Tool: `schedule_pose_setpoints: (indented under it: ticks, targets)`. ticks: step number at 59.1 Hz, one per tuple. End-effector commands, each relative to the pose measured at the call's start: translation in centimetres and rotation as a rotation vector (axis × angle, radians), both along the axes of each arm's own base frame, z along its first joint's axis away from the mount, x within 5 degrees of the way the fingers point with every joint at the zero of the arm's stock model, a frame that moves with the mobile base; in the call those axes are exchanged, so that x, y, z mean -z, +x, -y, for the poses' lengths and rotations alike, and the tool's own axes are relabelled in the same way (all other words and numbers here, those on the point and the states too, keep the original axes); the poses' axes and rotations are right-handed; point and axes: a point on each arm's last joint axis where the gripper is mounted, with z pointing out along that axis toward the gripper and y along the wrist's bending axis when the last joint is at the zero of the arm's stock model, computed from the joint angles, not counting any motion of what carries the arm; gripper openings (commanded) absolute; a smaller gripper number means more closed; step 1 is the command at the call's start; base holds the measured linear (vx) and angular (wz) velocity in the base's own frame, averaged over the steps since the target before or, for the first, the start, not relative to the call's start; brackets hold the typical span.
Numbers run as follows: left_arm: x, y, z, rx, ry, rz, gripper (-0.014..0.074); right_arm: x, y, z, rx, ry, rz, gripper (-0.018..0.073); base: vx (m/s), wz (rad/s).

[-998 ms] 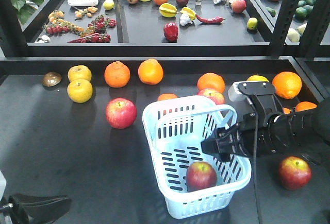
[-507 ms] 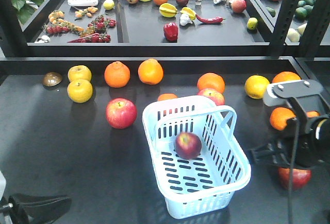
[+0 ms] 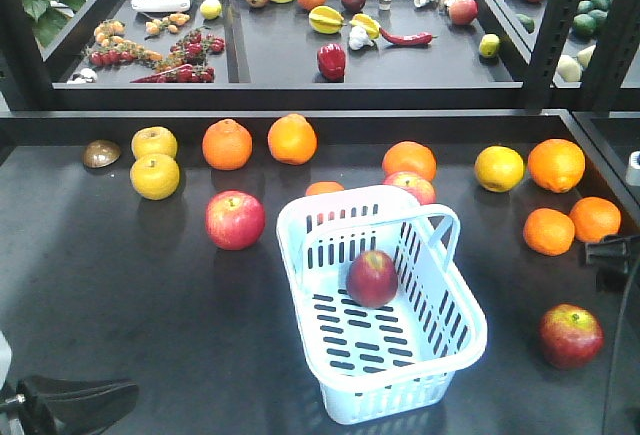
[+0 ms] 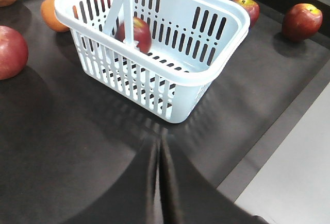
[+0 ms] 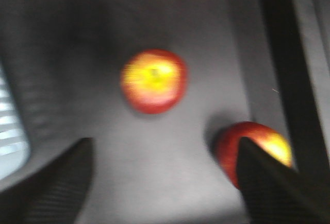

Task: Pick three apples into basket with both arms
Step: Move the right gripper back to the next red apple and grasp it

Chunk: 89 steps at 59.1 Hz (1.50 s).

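1. At 8 o'clock from the basket (image 3: 385,400): left gripper (image 4: 159,154), fingers pressed together, holding nothing.
2. Basket: mid-table (image 3: 120,305); one dark red apple (image 3: 372,277) lies inside on its floor.
3. Second apple (image 3: 571,335): on table, 3 o'clock of basket, well apart.
4. Right gripper (image 5: 162,183): table's 3 o'clock edge, fingers spread, empty.

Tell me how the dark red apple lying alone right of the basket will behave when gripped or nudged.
The apple is round and sits free on the flat dark table, so a nudge would probably roll it. Its skin looks smooth and shiny, so an off-centre grip may slip. It looks solid, so it likely keeps its shape.
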Motion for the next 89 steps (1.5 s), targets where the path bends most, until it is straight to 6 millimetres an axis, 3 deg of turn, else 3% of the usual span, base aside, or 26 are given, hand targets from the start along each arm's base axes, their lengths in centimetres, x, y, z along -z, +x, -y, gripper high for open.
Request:
schedule_pose_setpoints:
  ticks: [1, 12, 21, 31, 65, 73, 78, 89]
  targets:
    - [-1.2, 0.5, 0.0, -0.04, -0.053, 0.047, -0.0006, -0.6, 2.5, 1.0, -0.02, 0.014, 0.007, 0.0659, 0.0, 0.0]
    - [-1.2, 0.5, 0.0, -0.04, -0.053, 0.046, -0.0006, 2.3, 6.4, 0.9, -0.05, 0.092, -0.077, 0.0643, 0.0, 0.0]
    - [-1.2, 0.5, 0.0, -0.04, -0.053, 0.046, -0.0006, 5.0, 7.7, 1.2, -0.055, 0.088, -0.148, 0.0618, 0.0, 0.0]
    - [-1.2, 0.5, 0.0, -0.04, -0.053, 0.046, -0.0006, 7.6, 8.4, 1.3, -0.058, 0.09, -0.201, 0.0599, 0.0, 0.0]
    - [-1.2, 0.5, 0.0, -0.04, -0.053, 0.046, -0.0006, 13.3, 9.2, 1.4, -0.056, 0.11, -0.314, 0.0594, 0.0, 0.0]
    - [-1.2, 0.5, 0.0, -0.04, -0.053, 0.046, -0.0006, 13.4, 9.1, 1.4, -0.058, 0.112, -0.321, 0.0568, 0.0, 0.0]
    - [-1.2, 0.5, 0.0, -0.04, -0.053, 0.046, -0.0006, 12.7, 9.2, 1.4, -0.065, 0.107, -0.301, 0.0498, 0.0, 0.0]
    - [-1.2, 0.5, 0.0, -0.04, -0.053, 0.046, -0.0006, 9.2, 9.0, 1.4, -0.096, 0.087, -0.203, 0.0212, 0.0, 0.0]
